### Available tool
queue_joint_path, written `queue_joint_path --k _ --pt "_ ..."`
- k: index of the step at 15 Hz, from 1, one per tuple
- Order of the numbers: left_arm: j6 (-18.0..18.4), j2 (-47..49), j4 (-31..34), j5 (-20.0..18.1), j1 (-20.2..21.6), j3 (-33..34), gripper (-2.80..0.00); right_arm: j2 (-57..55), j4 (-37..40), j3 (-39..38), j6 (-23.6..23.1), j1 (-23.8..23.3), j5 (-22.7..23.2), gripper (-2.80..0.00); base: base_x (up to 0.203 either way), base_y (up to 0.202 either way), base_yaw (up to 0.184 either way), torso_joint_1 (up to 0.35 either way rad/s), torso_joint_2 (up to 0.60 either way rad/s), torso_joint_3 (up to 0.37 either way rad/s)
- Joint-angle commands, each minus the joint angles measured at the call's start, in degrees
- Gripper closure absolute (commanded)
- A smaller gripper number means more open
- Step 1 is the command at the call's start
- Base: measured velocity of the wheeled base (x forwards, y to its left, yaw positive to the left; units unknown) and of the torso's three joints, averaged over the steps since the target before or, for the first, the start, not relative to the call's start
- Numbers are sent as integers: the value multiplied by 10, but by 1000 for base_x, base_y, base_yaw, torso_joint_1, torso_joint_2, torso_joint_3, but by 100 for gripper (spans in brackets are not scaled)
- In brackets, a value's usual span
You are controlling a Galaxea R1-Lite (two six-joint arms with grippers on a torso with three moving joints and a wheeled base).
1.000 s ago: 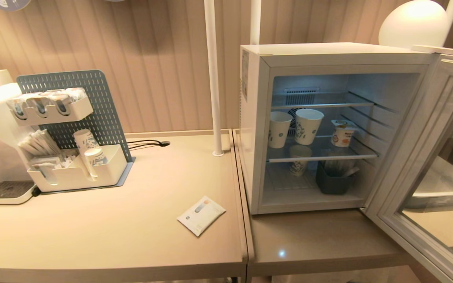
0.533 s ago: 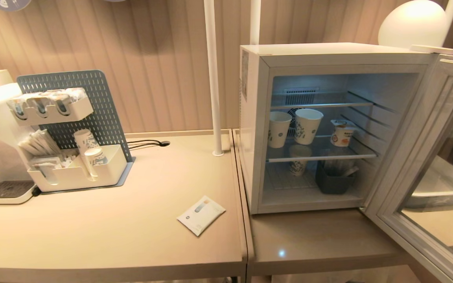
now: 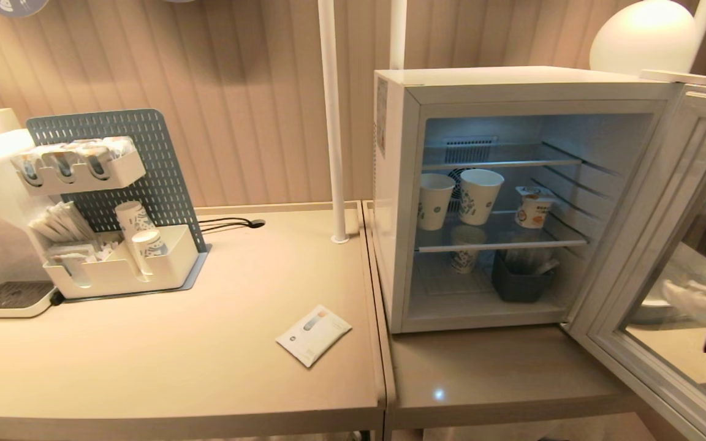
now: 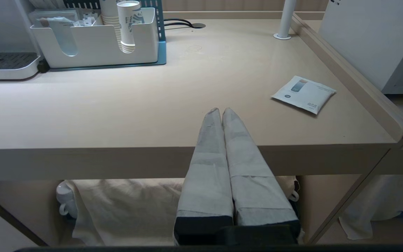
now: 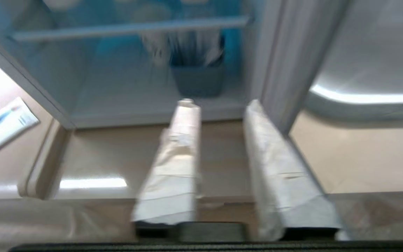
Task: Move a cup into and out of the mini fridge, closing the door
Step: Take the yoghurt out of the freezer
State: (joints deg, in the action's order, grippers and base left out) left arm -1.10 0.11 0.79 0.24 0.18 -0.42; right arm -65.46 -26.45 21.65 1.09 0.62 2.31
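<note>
Cup point(image 3: 534, 207) on fridge point(image 3: 399, 184) shelf, door point(image 3: 665, 257) open, right tool point(image 5: 219, 105) parted

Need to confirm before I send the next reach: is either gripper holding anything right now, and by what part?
Nothing is held. The right gripper has its fingers apart and empty, facing the open mini fridge. The left gripper is shut on nothing. The cup sits on the shelf.

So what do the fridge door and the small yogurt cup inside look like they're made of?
The white-framed door looks like matte plastic around a glass pane, which shows reflections. The small white yogurt cup appears to be plastic with a flat, probably foil, lid.
</note>
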Motion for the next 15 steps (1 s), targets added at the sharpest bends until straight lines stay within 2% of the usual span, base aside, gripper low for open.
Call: queue_joint_path --k 1,4,6,10,15 --pt "-1 0 0 0 0 1 0 -186 -108 -6 3 0 6 -280 0 0 0 0 0 0" --pt "0 0 0 0 0 1 0 -325 -277 5 6 9 10 -280 0 0 0 0 0 0" --pt "0 0 0 0 0 1 0 -367 -326 43 12 16 8 -280 0 0 0 0 0 0" --pt "0 0 0 0 0 1 0 -389 -333 107 27 20 6 -280 0 0 0 0 0 0" --pt "-2 0 -1 0 0 1 0 -464 -327 199 27 21 -41 -280 0 0 0 0 0 0"
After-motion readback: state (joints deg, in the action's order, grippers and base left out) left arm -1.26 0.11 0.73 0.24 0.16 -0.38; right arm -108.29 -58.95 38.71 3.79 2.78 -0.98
